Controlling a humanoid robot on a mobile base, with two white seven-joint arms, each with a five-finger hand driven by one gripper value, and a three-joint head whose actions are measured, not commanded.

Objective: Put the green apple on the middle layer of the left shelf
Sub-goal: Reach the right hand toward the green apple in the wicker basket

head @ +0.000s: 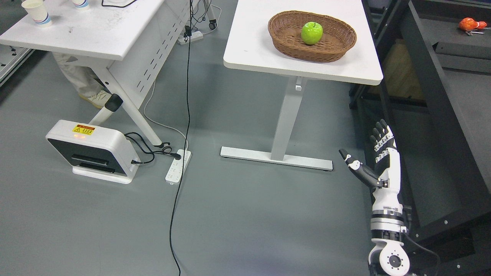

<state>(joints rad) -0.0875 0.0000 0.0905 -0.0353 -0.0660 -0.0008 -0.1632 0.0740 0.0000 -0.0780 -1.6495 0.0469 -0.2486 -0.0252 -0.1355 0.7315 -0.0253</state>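
Note:
A green apple [311, 33] lies in a brown wicker basket [337, 42] on a white table [261, 50] at the top middle. My right hand [370, 151] comes in from the lower right and hangs low over the floor, well below and to the right of the table. Its fingers [381, 136] are straight and spread, thumb out to the left, and it holds nothing. A black shelf frame [433, 88] stands at the right. My left arm does not show.
A second white table [96, 30] with paper cups [36, 11] stands at the top left, a person's leg and shoe [86, 86] under it. A white device [96, 151], a power strip [177, 165] and cables [187, 126] lie on the grey floor. An orange object [470, 24] sits on the shelf.

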